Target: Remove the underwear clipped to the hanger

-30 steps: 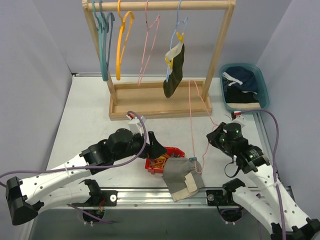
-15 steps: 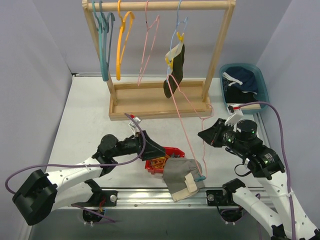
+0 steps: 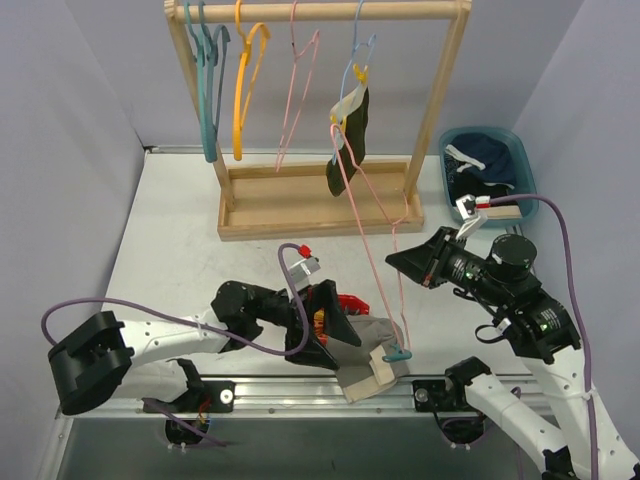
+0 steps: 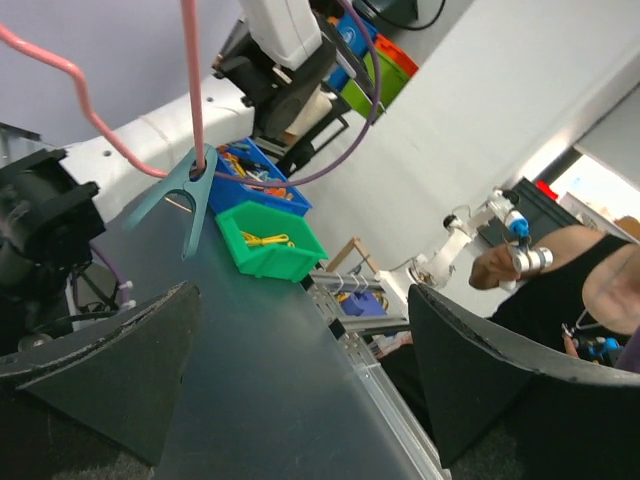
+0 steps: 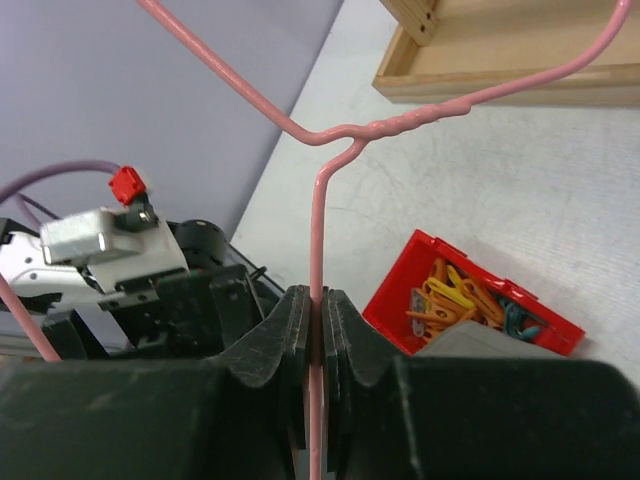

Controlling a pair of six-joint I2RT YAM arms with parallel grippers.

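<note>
- Comparing with half a second ago, the left claw (image 3: 336, 332) has swung right and nearer, from the left side of the red bin (image 3: 350, 302) to a spot across it, well above the grey-beige underwear (image 3: 372, 335).
- The right claw (image 3: 396, 262) has shifted slightly left and farther, and the pink hanger (image 3: 365, 200) now stands steeper, its upper loop crossing in front of the dark olive-black underwear (image 3: 355, 135).
- The grey-beige underwear lies where it was, at the near edge of the worktop (image 3: 180, 240), with the teal clip (image 3: 397, 352) above its right edge.
- The dark olive-black underwear hangs from the blue hanger (image 3: 362, 50) on the wooden rack (image 3: 320, 215); the navy underwear (image 3: 490, 155) sits in the teal basket (image 3: 525, 190) at the far right.
- Only the right wrist view shows the grip plainly: the right claw (image 5: 315, 330) is pressed tight on the pink hanger (image 5: 316, 230), on the straight wire just below its twisted neck, with the red bin (image 5: 440, 270) beneath.
- Only the left wrist view shows the left claw (image 4: 300, 400) spread wide with nothing between its fingers, and the teal clip (image 4: 185, 195) sitting on the pink hanger (image 4: 190, 80); the clip bites no cloth.
</note>
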